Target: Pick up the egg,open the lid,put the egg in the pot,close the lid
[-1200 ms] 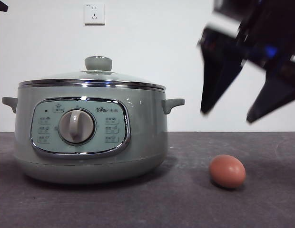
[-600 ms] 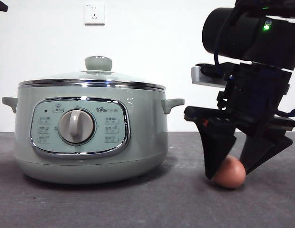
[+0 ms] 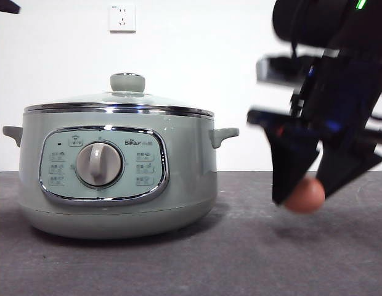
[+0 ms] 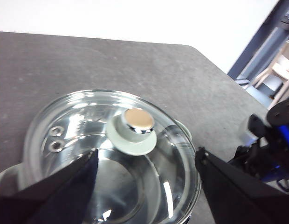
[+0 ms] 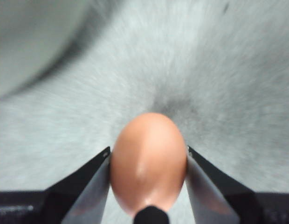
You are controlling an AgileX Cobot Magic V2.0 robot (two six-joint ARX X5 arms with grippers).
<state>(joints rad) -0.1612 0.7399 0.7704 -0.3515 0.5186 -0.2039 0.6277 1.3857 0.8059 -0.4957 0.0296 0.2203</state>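
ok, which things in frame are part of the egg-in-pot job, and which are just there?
Job: egg held off the table in the right gripper; lid on the pot; left gripper open above the lid.
Just there: wall socket; table.

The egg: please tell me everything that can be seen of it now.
The egg is small, oval and brown-orange, with a smooth, slightly glossy shell and no visible crack. The right gripper holds it, one black jaw pressing each side. In the front view it hangs clear of the dark table, its top hidden behind the jaws, apart from the pot.
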